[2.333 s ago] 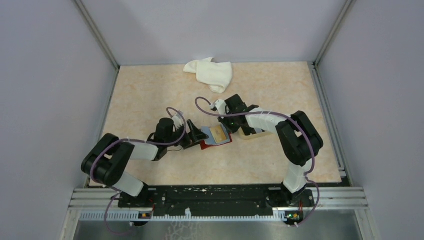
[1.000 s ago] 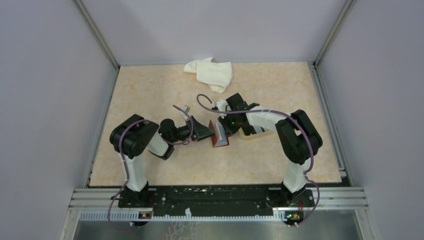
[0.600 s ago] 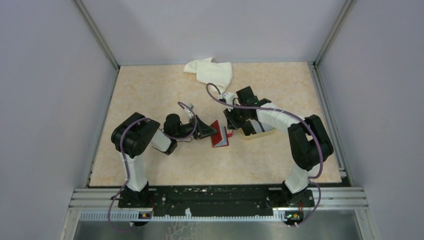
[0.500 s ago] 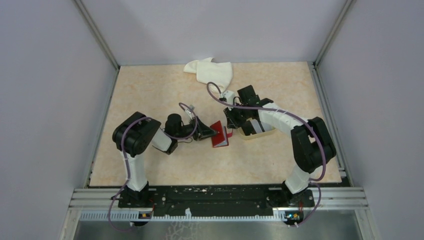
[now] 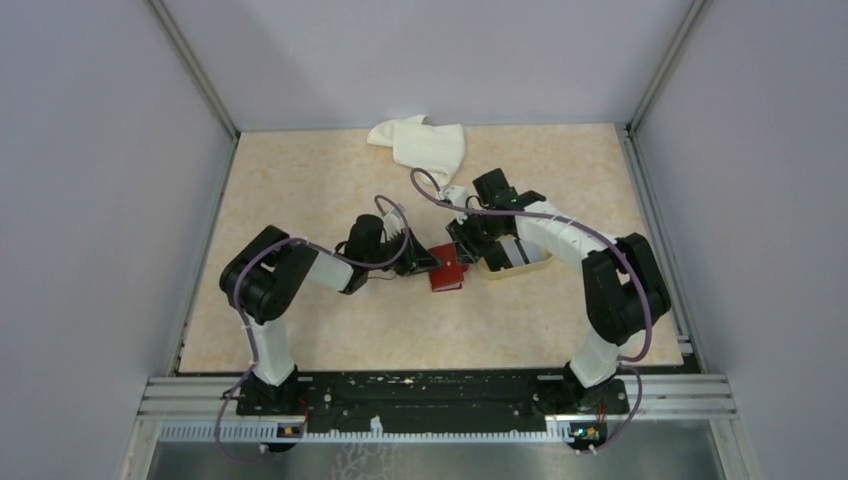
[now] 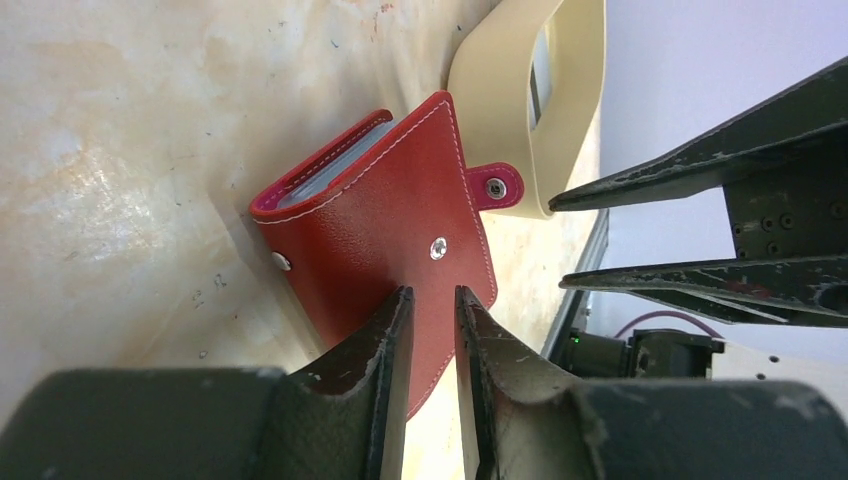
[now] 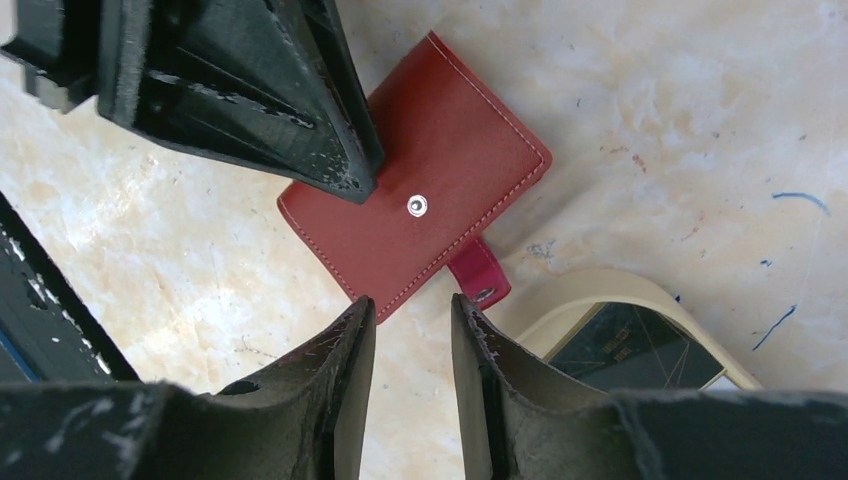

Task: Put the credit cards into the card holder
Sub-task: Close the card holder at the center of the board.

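Observation:
The dark red card holder (image 5: pixel 447 273) lies folded shut on the table, and its snap tab (image 7: pixel 478 275) sticks out unfastened toward the beige tray (image 7: pixel 600 290). Pale card edges show inside its open side (image 6: pixel 330 168). My left gripper (image 6: pixel 432 292) has its tips on the holder's cover; the jaws stand narrowly apart with nothing between them. My right gripper (image 7: pixel 412 300) hovers open just off the holder's near corner and holds nothing. A dark credit card (image 7: pixel 630 345) lies in the tray.
The beige tray (image 5: pixel 525 268) sits right against the holder's right side, under my right arm. A crumpled white cloth (image 5: pixel 420 145) lies at the table's back edge. Metal frame posts and walls close in both sides.
The holder, open and then propped up earlier, now lies folded flat. My left gripper narrowed and moved right onto its cover. My right gripper let go, backed off and widened.

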`<act>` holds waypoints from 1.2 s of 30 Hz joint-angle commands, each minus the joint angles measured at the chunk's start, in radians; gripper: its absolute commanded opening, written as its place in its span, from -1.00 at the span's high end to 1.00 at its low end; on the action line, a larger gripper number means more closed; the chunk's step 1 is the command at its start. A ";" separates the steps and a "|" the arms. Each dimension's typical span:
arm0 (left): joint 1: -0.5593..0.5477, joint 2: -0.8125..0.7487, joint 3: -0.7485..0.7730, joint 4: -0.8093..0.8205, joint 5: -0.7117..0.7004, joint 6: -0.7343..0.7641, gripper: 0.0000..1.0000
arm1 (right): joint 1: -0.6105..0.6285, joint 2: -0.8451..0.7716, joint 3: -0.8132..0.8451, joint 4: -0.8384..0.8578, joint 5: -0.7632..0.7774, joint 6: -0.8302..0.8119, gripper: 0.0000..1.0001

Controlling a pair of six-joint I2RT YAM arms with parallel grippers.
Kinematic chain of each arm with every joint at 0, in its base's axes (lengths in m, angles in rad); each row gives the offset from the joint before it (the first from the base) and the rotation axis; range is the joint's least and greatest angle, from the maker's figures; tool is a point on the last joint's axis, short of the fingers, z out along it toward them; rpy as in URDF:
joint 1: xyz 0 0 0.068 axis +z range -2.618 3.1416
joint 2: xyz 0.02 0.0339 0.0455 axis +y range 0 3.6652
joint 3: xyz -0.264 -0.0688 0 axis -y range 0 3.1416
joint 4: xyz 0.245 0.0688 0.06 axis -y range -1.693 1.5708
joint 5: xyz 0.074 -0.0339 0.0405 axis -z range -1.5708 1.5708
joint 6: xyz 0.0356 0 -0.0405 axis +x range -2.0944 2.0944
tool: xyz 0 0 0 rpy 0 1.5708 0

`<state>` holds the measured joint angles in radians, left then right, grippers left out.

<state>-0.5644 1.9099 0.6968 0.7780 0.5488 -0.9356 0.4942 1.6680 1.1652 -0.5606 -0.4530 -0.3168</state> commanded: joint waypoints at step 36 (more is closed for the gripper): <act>-0.163 -0.258 -0.175 -0.194 -0.396 0.031 0.42 | 0.184 0.153 0.039 0.183 0.219 0.119 0.84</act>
<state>-0.7166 1.6695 0.5575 0.6250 0.1574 -0.9009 0.6430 1.7905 1.1034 -0.4305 -0.1986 -0.1646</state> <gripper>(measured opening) 0.280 0.083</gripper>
